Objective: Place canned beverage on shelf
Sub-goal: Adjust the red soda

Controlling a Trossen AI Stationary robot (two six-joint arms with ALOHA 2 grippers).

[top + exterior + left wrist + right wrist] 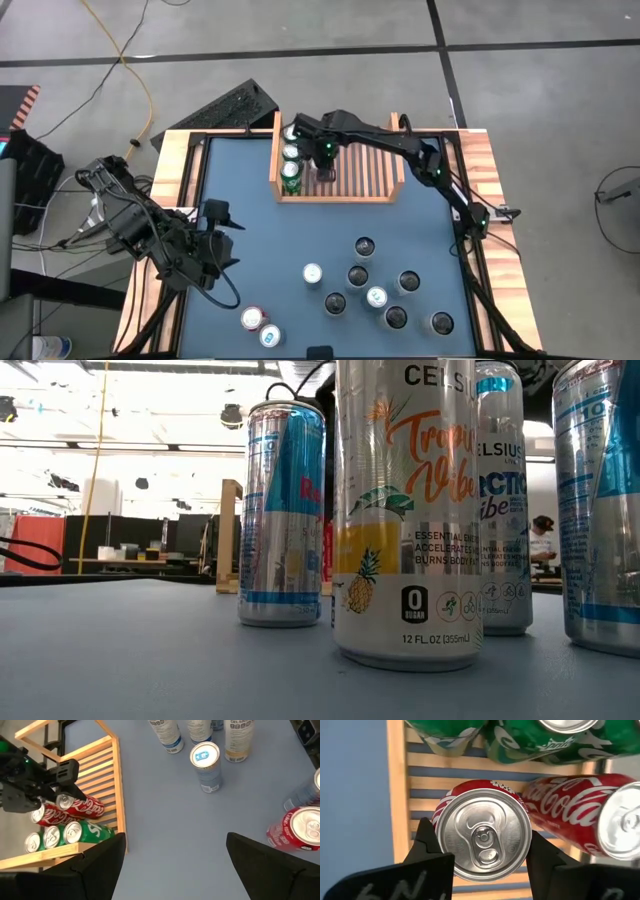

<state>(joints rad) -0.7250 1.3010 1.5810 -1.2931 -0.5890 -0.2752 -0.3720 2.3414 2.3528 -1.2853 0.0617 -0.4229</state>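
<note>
In the high view the shelf (340,190) sits in the upper middle of the frame with green cans (291,172) lined along its left wall, and the right gripper (322,160) hovers over the slats just beside them, its arm reaching in from the right edge of the table with the elbow bent; that long stretch looks chosen to bring the can straight down next to the row. The left gripper (213,228) waits at the lower left, fingers spread wide and holding nothing, well apart from the loose cans (375,290) standing at the lower middle. The low view shows tall cans (408,510) in the centre and right, with parts of the right arm visible behind them. The left wrist view places the shelf (117,795) in the left half, with the right gripper (57,775) above red and green cans there. In the right wrist view the fingers (432,845) clamp a red can (482,832) at frame centre, upright over the slats (427,782), beside another red can (570,810), probably so it lands flush with its neighbours.
</note>
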